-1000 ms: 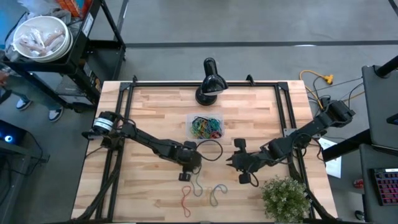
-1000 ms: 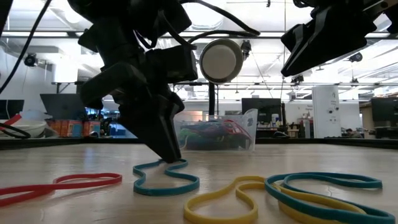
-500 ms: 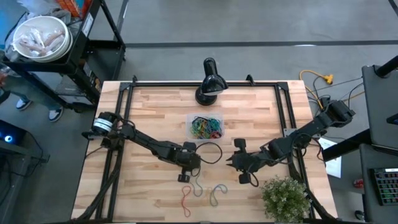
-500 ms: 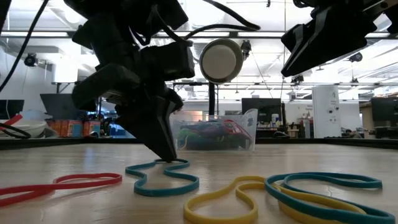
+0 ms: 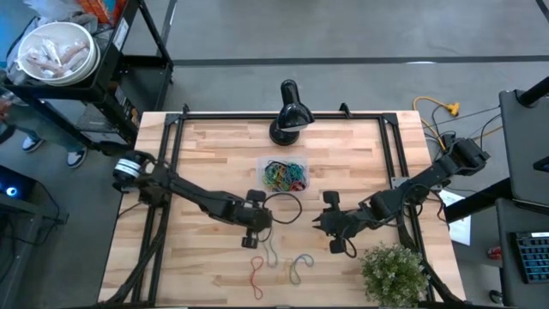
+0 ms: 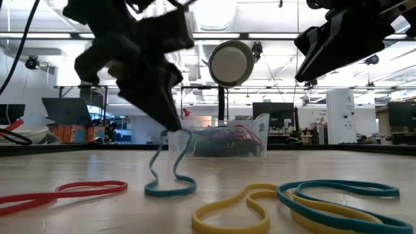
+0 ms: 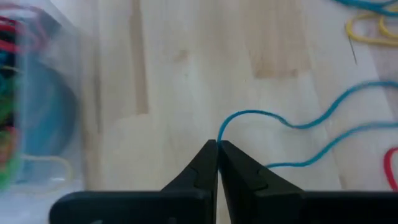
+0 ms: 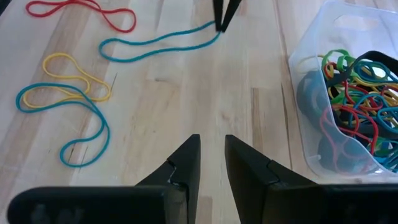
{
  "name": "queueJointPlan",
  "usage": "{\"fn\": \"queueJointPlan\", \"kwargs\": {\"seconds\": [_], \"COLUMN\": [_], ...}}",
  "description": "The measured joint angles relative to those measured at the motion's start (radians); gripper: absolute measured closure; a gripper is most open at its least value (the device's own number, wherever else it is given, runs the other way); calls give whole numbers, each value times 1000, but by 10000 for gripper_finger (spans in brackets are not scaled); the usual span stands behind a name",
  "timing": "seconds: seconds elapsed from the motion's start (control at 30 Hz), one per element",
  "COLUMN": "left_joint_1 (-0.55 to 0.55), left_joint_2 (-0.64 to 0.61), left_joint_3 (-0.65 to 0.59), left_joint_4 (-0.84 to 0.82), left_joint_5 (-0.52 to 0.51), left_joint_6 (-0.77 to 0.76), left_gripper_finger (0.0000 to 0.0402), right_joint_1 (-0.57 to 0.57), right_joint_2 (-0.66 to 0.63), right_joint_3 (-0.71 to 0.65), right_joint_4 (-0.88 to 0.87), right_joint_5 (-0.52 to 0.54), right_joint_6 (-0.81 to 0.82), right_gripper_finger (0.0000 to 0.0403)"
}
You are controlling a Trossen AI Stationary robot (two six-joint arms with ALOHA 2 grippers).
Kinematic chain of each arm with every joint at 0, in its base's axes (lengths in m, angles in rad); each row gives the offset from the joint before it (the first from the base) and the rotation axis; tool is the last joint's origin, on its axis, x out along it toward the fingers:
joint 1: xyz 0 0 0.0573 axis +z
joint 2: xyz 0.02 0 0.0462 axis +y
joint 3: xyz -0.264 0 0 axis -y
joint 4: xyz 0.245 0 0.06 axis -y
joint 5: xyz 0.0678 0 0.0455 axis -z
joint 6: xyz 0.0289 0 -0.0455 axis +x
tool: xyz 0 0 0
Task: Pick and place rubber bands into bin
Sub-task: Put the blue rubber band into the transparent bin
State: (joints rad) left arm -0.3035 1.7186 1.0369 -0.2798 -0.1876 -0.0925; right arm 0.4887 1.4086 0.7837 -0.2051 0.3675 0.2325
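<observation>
The wooden bench [image 5: 214, 154] carries everything, framed by black rails, with a black lamp [image 5: 290, 116] at its far edge and a small green plant [image 5: 395, 273] at the near right corner. Near the middle of the bench sits the bin [image 5: 284, 175], a clear tray holding a tangle of bands in many colours; the right wrist view shows the bin [image 8: 311, 81] upright with its heap inside. The left gripper [image 5: 254, 240] sits just in front of the bin, its fingers pressed together on one end of a blue rubber band [image 6: 168, 170]; in the low view that band hangs from the fingertips with its upper part lifted and its lower loop lying on the wood. The left wrist view shows the same pinch, the blue rubber band [image 7: 292, 130] running out from the closed tips. The right gripper [image 5: 329, 233] waits to the right of the loose bands, above the bench, its fingers a little apart and holding nothing. On the wood nearer the front edge lie a red band [image 8: 81, 11], a yellow band [image 8: 74, 78] and a second blue band [image 8: 65, 118] that appears to overlap the yellow one, though the crossing is hard to read.
</observation>
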Motion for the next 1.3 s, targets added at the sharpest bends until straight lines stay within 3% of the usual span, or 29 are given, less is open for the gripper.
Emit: {"fn": "queueJointPlan", "kwargs": {"seconds": [0.5,0.77,1.03,1.3], "left_joint_1": [-6,-1,84,223], "left_joint_2": [-211,-292,-314,-310], "left_joint_3": [4,8,9,4], "left_joint_4": [9,27,142,168], "left_joint_5": [-125,-274,-296,-288], "left_joint_6": [118,235,387,414], "left_gripper_finger": [401,401,401,402], "right_joint_1": [0,0,0,0], "right_joint_2": [0,0,0,0], "right_joint_3": [-1,-1,-3,-3], "right_joint_4": [0,1,3,3], "right_joint_5": [0,0,0,0], "right_joint_6": [0,-1,-3,-3], "right_gripper_finger": [335,335,335,335]}}
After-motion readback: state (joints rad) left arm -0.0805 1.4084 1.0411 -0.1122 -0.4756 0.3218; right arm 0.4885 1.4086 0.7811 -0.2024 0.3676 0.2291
